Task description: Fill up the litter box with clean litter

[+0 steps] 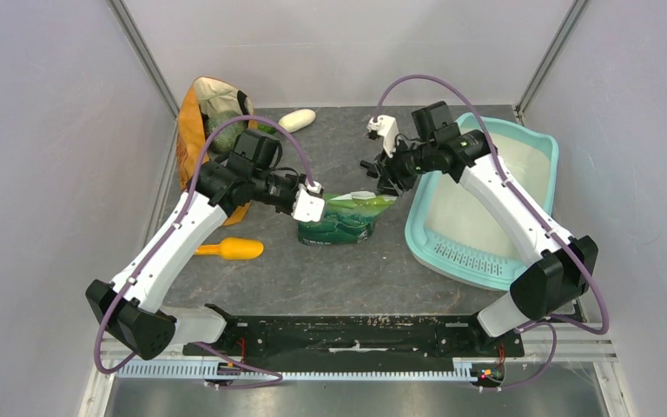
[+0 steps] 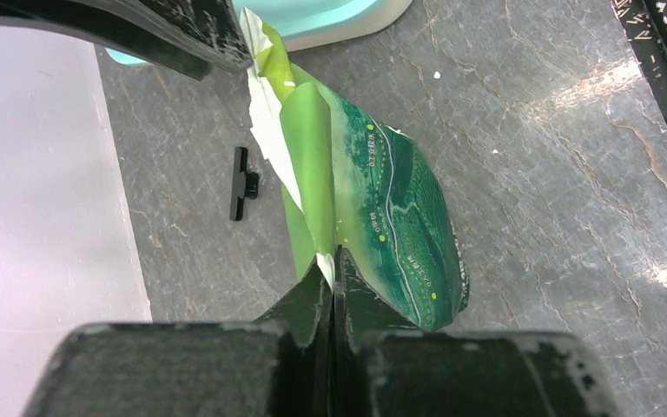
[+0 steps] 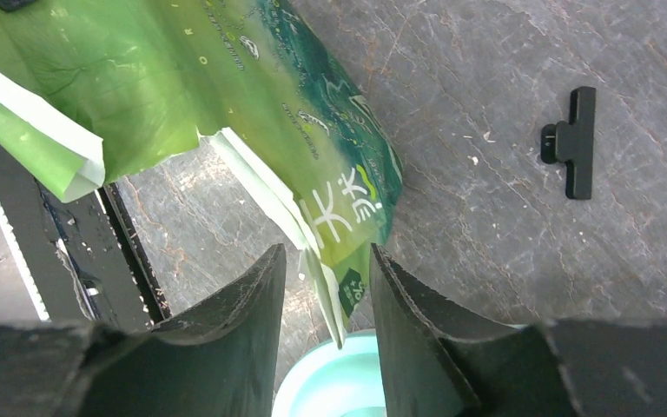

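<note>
The left gripper (image 2: 333,291) is clamped shut on one edge of the green bag (image 1: 343,219), which rests on the counter (image 1: 330,269). The right gripper (image 3: 326,295) is open, its jaws straddling the bag's torn-open top corner without pinching it. The litter box (image 1: 460,226) sits on the counter just right of the bag, and no litter is visible inside it.

Hazards:
- If the right jaws close only on the thin torn flap, it may rip or slip free on lifting.
- If the bag mouth tips before it clears the box rim, litter would likely spill onto the counter.
</note>
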`<state>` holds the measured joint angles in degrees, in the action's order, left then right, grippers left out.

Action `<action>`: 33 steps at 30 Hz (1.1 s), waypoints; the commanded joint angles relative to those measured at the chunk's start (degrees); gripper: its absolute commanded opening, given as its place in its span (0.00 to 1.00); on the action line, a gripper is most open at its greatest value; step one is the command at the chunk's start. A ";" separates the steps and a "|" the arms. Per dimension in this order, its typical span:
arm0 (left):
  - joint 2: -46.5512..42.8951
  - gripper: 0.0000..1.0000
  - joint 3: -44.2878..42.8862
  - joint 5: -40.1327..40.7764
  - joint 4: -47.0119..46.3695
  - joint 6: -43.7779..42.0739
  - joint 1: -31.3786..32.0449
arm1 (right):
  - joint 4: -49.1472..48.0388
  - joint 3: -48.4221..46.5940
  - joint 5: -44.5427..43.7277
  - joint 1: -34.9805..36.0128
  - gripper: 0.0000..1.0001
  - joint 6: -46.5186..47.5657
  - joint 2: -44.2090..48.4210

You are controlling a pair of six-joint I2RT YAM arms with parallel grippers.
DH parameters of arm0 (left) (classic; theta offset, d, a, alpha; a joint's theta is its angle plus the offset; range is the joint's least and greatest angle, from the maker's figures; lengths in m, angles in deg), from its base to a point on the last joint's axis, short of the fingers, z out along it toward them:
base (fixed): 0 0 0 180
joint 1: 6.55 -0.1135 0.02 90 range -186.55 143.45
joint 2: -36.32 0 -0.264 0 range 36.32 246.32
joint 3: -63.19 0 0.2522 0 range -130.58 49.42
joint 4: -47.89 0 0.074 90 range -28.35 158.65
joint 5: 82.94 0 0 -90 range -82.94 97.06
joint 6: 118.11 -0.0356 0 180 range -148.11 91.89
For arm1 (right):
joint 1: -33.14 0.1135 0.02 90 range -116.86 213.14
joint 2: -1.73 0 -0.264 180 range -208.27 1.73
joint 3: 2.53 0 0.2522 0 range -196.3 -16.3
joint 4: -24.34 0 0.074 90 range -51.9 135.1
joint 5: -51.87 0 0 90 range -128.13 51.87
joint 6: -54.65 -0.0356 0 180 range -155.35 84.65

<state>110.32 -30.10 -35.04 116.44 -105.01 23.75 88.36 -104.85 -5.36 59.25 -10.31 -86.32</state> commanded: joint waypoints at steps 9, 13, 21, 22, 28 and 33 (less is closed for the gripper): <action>-0.83 0.02 -0.83 -0.26 -0.89 1.63 -0.33 | -1.36 -3.05 4.81 0.81 0.39 2.18 -0.91; -0.81 0.02 -0.81 -0.34 -0.85 1.60 -0.33 | -1.66 -2.77 3.50 1.55 0.37 4.03 -1.77; -1.03 0.02 -0.57 -0.39 -0.90 1.17 -0.33 | -3.59 -1.81 0.49 2.80 0.29 5.57 -2.89; -1.09 0.02 -0.55 -0.42 -0.85 1.08 -0.33 | -3.82 -1.63 0.36 2.89 0.27 5.60 -2.96; -0.93 0.02 -0.71 -0.17 -0.90 1.07 -0.33 | -3.89 -0.68 0.34 3.22 0.26 6.82 -2.71; -0.61 0.02 -1.06 -0.03 -0.87 1.03 -0.33 | -1.40 -0.88 3.01 3.29 0.28 8.33 -2.89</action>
<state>110.30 -30.10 -35.04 115.89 -105.01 23.73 86.70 -105.70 -4.35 62.24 -4.06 -89.29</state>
